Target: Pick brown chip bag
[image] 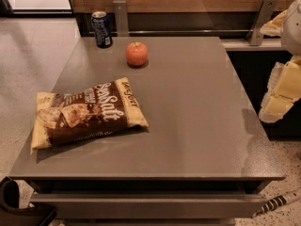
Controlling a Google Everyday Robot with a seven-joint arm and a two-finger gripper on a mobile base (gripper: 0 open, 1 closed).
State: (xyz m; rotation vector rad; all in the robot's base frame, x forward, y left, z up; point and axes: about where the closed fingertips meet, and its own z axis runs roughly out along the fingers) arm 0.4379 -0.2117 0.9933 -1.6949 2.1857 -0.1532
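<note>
The brown chip bag (87, 112) lies flat on the left front part of the grey table (197, 126). It is dark brown with pale yellow ends and white "Sea Salt" lettering. My gripper (281, 95) hangs at the right edge of the view, just beyond the table's right side. It shows as pale yellow and white parts, far to the right of the bag and touching nothing.
A red apple (137, 53) sits at the back middle of the table. A dark blue drinks can (101, 29) stands upright at the back left corner. A wooden wall with metal brackets runs behind the table. A dark object (19, 208) sits on the floor at the bottom left.
</note>
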